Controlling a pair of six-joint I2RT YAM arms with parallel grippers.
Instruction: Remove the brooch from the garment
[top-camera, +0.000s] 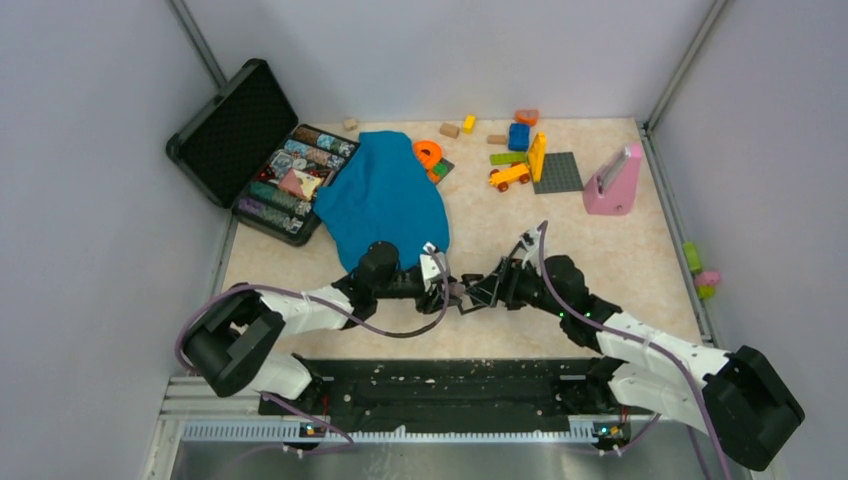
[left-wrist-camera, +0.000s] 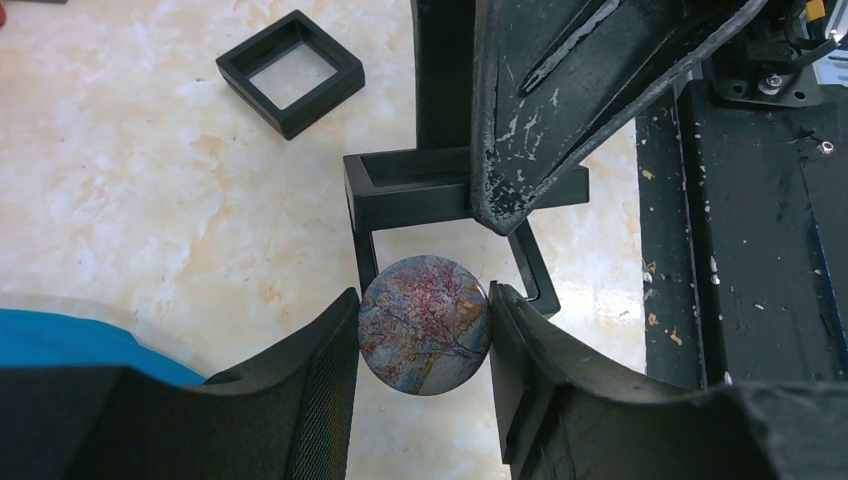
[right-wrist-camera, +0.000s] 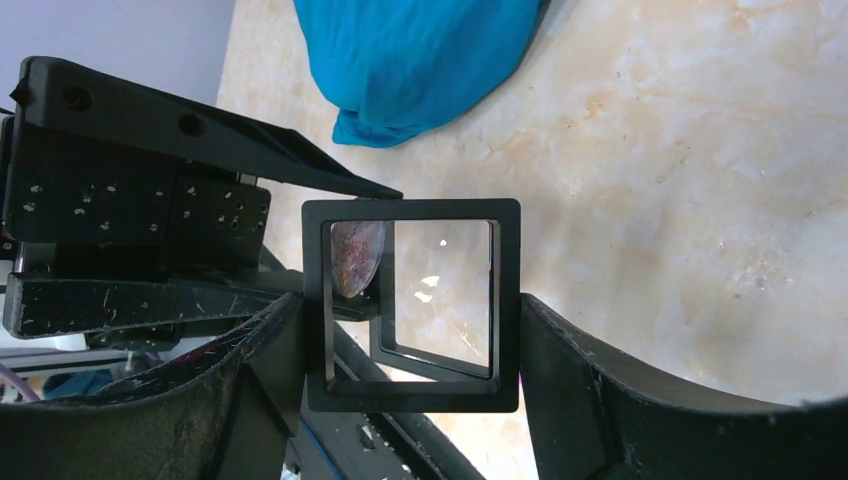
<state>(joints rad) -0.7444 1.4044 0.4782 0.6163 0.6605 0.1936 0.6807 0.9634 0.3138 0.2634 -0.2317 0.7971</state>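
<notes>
The brooch (left-wrist-camera: 425, 325) is a round piece with a pink tree picture. My left gripper (left-wrist-camera: 424, 302) is shut on its edges and holds it above the table. It appears tiny between the two grippers in the top view (top-camera: 457, 292). My right gripper (right-wrist-camera: 410, 340) is shut on an open black square frame (right-wrist-camera: 410, 397), with the brooch (right-wrist-camera: 355, 258) showing through its left side. The frame (left-wrist-camera: 455, 185) stands just beyond the brooch. The garment, a blue cloth (top-camera: 382, 197), lies behind my left gripper (top-camera: 445, 288), apart from the brooch. My right gripper (top-camera: 480, 292) faces the left.
A second black square frame (left-wrist-camera: 290, 72) lies on the table. An open black case (top-camera: 270, 150) with small boxes sits at the back left. Toy blocks (top-camera: 515, 150), a grey baseplate (top-camera: 557, 172) and a pink stand (top-camera: 613, 180) are at the back right.
</notes>
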